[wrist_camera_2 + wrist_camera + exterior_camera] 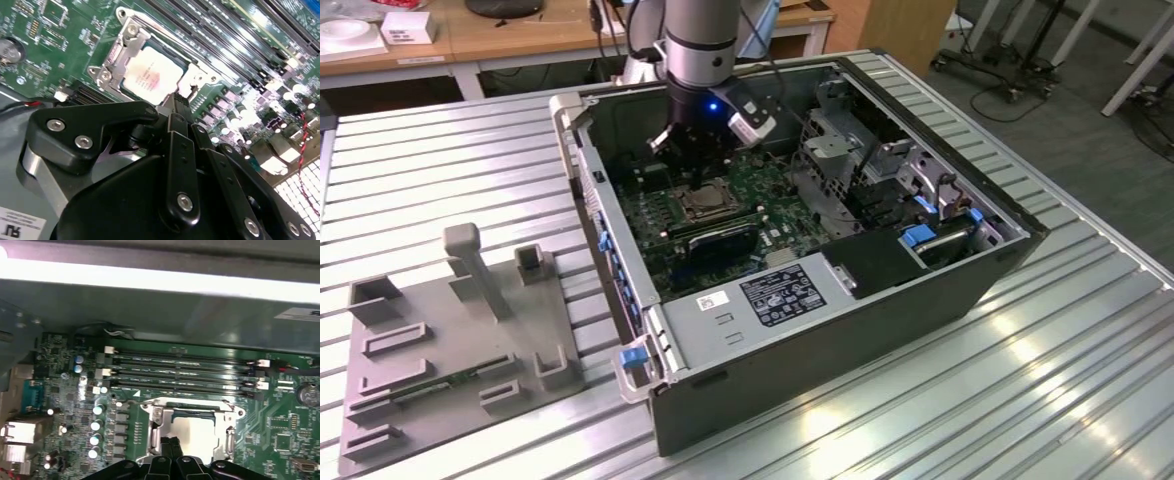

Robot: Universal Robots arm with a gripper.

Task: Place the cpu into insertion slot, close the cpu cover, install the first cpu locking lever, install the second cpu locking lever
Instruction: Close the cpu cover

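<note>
Your bench (pixel 1014 400) is a silvery metal top with long ribs running across it, catching glare toward the near end on the exterior view's right. Two things sit directly on it. An open computer case (pixel 854 330) lies on its side across the middle, open face up. On the exterior view's left, near the case, you have a flat grey fixture plate (pixel 454 350) carrying raised blocks and an upright post (pixel 470 262)

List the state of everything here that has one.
cpu, seated, face showing
cover, down around the cpu
gripper, shut, tip at the cover's edge
case, side open
memory slots, one filled, the others empty
locking levers, cannot tell
</note>
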